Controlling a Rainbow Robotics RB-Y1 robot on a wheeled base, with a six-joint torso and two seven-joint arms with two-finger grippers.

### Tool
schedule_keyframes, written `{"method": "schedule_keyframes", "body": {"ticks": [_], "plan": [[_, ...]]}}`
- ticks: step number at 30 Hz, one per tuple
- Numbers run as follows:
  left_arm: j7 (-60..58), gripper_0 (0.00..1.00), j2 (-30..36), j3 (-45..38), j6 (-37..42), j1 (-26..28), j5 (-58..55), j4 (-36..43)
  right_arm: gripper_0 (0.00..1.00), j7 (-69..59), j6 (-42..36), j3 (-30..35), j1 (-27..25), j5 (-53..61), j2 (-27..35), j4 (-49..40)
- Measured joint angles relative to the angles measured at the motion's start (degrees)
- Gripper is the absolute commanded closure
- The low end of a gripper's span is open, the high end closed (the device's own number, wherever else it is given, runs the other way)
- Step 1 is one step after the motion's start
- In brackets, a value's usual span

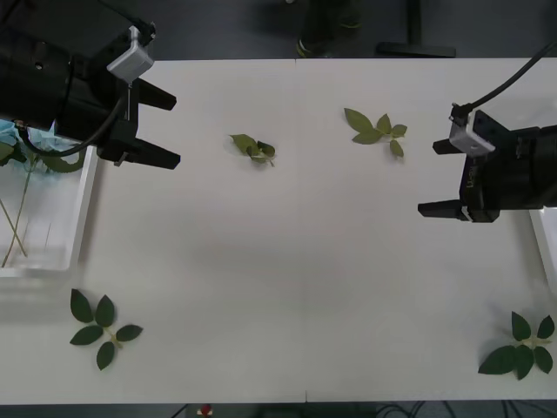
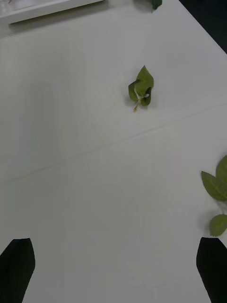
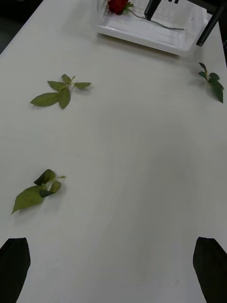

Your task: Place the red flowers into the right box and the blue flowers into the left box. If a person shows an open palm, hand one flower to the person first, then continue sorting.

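A blue flower (image 1: 10,132) lies in the left box (image 1: 80,228) at the table's left edge, its bloom mostly hidden under my left arm and its thin stems stretching along the tray. In the left wrist view, a red flower (image 3: 117,5) rests inside the right box (image 3: 142,35). My left gripper (image 1: 177,131) hovers open and holds nothing, just right of the left box. Over at the table's right side, my right gripper (image 1: 428,178) is open too, beside the right box's rim (image 1: 546,235).
Loose green leaf sprigs lie on the white table: one mid-back (image 1: 252,148), one further right (image 1: 376,131), one front left (image 1: 103,329), one front right (image 1: 522,347). A person's shoes (image 1: 324,42) stand beyond the far edge.
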State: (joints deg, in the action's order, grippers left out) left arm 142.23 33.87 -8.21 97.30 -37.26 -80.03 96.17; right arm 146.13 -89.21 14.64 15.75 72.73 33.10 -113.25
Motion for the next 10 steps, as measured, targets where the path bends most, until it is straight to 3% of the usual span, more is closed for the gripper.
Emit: {"method": "schedule_keyframes", "body": {"ticks": [10], "plan": [[0.0, 0.0, 0.0, 0.0, 0.0, 0.0, 0.0, 0.0, 0.0, 0.0, 0.09, -0.19, -0.02, 0.16, 0.0, 0.0]]}}
